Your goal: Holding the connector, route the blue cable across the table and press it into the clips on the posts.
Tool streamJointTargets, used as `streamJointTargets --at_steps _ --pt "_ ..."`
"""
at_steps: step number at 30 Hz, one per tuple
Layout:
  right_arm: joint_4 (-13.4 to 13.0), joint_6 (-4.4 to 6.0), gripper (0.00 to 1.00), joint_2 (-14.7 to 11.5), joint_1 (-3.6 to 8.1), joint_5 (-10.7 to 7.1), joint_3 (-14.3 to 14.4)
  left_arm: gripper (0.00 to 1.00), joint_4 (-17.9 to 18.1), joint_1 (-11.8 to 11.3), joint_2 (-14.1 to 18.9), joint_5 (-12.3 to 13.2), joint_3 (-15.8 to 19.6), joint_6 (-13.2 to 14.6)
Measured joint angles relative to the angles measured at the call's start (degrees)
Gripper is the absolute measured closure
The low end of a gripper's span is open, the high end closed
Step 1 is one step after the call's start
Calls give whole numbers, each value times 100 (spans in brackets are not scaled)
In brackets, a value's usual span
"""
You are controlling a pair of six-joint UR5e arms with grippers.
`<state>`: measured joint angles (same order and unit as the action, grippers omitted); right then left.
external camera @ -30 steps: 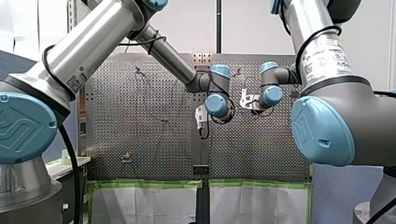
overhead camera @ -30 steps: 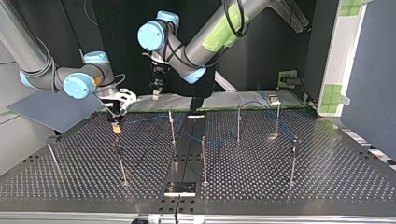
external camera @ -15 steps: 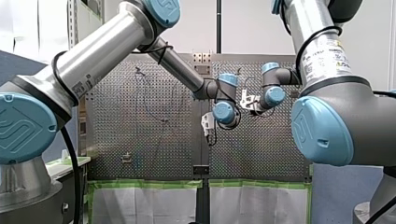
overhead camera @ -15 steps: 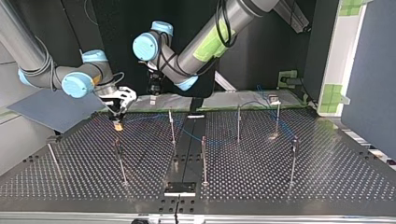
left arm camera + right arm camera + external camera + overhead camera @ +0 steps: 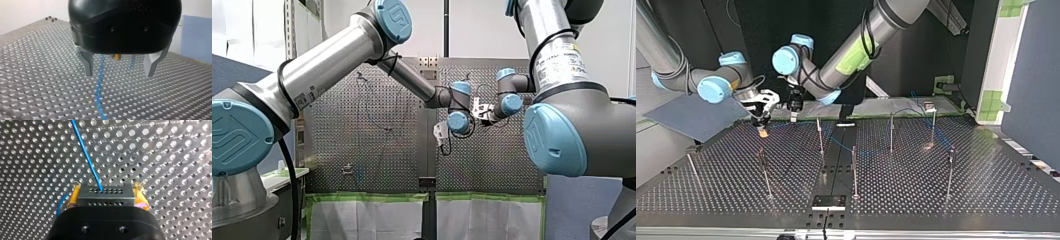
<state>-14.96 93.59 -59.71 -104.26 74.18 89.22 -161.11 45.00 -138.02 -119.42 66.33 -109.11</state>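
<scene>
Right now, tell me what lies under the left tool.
Under the open left tool, the blue cable runs over the perforated table, passing between the fingers, ungripped. Its far end is hidden by the tool's black body.

Front and top views opposite across the table; wrist views close.

Both arms: silver tubes, dark grey joint housings, round blue caps with an S-shaped logo embossed. Left arm: a small label is stuck on the tube, a black cable is looped round just beside the label, and green tape is seen on the forearm. Right arm: a white sticker with a yellow warning triangle is carried. Left gripper: glossy black domed shell, two screw holes, tapered grey metal fingers. Right gripper: black body, two screw holes, yellow pads.
</scene>
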Motion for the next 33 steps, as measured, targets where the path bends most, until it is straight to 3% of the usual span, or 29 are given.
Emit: streamJointTargets --at_steps 8,16,26,27,28,30,31,33 --pt "-1 -45 100 -13 84 -146 51 0 44 -93 -75 -46 -482 -51" --pt "-16 -30 100 -88 113 -297 52 0 -266 -191 -479 72 -875 -101" --pt "-17 -21 100 -96 123 -309 52 0 -363 -253 -722 44 -1032 -125" --pt "-17 -20 100 -97 124 -309 52 10 -376 -248 -722 34 -1034 -124" --pt "-18 -19 100 -96 125 -309 53 10 -393 -238 -722 8 -1034 -117" --pt "-20 -18 100 -96 126 -309 52 36 -412 -213 -721 -52 -1035 -87" --pt "-21 -18 100 -96 126 -309 52 36 -420 -194 -721 -95 -1036 -60" --pt "-23 -18 100 -97 126 -309 53 56 -422 -171 -721 -151 -1037 -28"
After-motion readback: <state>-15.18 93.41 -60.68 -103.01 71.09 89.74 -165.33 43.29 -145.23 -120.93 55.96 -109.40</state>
